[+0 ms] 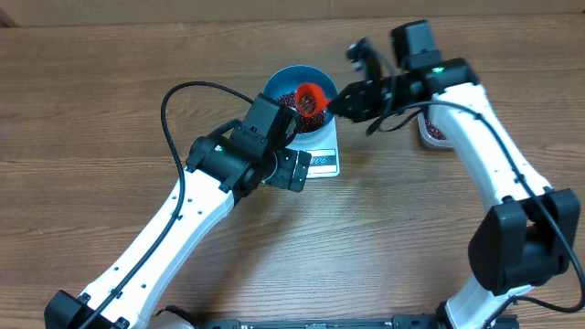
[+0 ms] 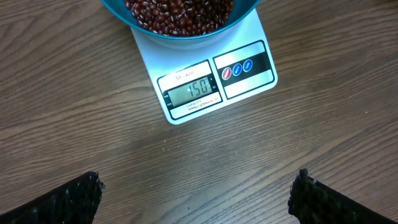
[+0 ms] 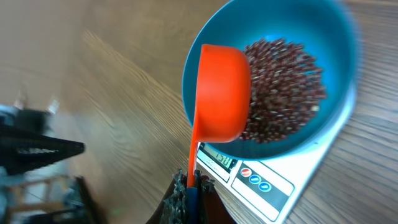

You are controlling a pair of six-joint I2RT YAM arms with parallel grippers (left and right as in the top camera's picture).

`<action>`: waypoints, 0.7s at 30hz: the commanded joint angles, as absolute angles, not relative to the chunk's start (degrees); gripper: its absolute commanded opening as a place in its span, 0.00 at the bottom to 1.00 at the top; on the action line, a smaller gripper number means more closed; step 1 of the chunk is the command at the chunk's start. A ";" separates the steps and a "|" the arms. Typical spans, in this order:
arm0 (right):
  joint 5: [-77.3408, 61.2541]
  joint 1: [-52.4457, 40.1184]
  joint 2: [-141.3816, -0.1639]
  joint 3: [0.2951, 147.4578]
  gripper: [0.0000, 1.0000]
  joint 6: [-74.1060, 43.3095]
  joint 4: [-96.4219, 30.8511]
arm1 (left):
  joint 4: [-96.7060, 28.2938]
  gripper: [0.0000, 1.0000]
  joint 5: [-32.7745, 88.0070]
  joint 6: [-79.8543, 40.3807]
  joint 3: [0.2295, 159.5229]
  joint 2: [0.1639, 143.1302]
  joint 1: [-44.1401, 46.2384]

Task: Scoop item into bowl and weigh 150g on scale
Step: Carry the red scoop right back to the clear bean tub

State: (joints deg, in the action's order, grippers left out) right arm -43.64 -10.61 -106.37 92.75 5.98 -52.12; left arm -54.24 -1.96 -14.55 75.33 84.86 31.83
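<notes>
The blue bowl (image 1: pixel 285 78) stands on the white scale (image 1: pixel 322 160) and holds a heap of dark red-brown beans (image 3: pixel 286 87). The scale's display (image 2: pixel 191 90) reads 150. My right gripper (image 3: pixel 191 186) is shut on the handle of a red scoop (image 3: pixel 219 93), whose cup is tipped over the bowl, above the beans. My left gripper (image 2: pixel 199 186) is open over bare wood just in front of the scale, with nothing between its fingers.
A clear tub (image 1: pixel 437 131) with beans in it sits to the right of the scale, partly hidden by the right arm. Both arms reach in toward the scale from the front. The wooden table (image 1: pixel 91 110) surrounds the scale.
</notes>
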 commanded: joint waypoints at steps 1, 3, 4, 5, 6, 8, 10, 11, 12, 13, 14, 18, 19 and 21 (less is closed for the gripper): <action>-52.80 -5.52 -104.68 94.74 0.04 5.82 -52.82 | -54.13 0.99 -2.52 -13.72 74.98 84.38 31.79; -54.15 -2.68 -104.68 94.74 0.04 5.85 -53.93 | -54.13 0.99 -2.52 -13.72 74.98 84.38 31.79; -54.96 -0.91 -104.68 94.74 0.04 5.87 -54.65 | -54.13 0.99 -2.52 -13.72 74.98 84.38 31.79; -56.10 0.95 -104.68 94.74 0.04 5.89 -55.35 | -54.13 0.99 -2.52 -13.72 74.98 84.38 31.79; -57.10 2.33 -104.68 94.74 0.04 6.11 -55.88 | -54.13 0.99 -2.52 -13.72 74.98 84.38 31.79; -59.00 5.98 -104.64 94.74 0.03 6.31 -57.30 | -54.13 1.00 -2.52 -13.72 74.98 84.38 31.79; -59.22 9.47 -104.42 94.74 0.04 6.63 -58.98 | -54.13 0.99 -2.52 -13.72 74.98 84.38 31.79; -59.22 11.05 -104.22 94.74 0.03 7.68 -60.01 | -54.13 0.99 -2.52 -13.72 74.98 84.38 31.79; -59.13 12.82 -103.98 94.74 0.04 8.97 -61.34 | -54.13 1.00 -2.52 -13.72 74.98 84.38 31.79; -58.96 14.33 -103.70 94.74 0.04 9.80 -62.50 | -54.13 1.00 -2.52 -13.72 74.98 84.38 31.79; -58.43 16.03 -103.37 94.74 0.04 10.63 -63.79 | -54.13 0.99 -2.52 -13.72 74.98 84.38 31.79; -48.71 20.97 -101.47 94.74 0.04 10.79 -67.44 | -54.13 0.99 -2.52 -13.72 74.98 84.38 31.79; -45.58 21.71 -100.88 94.74 0.03 10.74 -68.05 | -54.13 0.99 -2.52 -13.72 74.98 84.38 31.79; -39.18 22.72 -99.48 94.74 0.04 10.15 -68.90 | -54.13 0.99 -2.52 -13.72 74.98 84.38 31.79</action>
State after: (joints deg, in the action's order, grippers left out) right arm -48.29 22.13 -103.85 92.99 9.30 -68.58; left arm -54.24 -1.96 -14.55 75.33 84.86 31.83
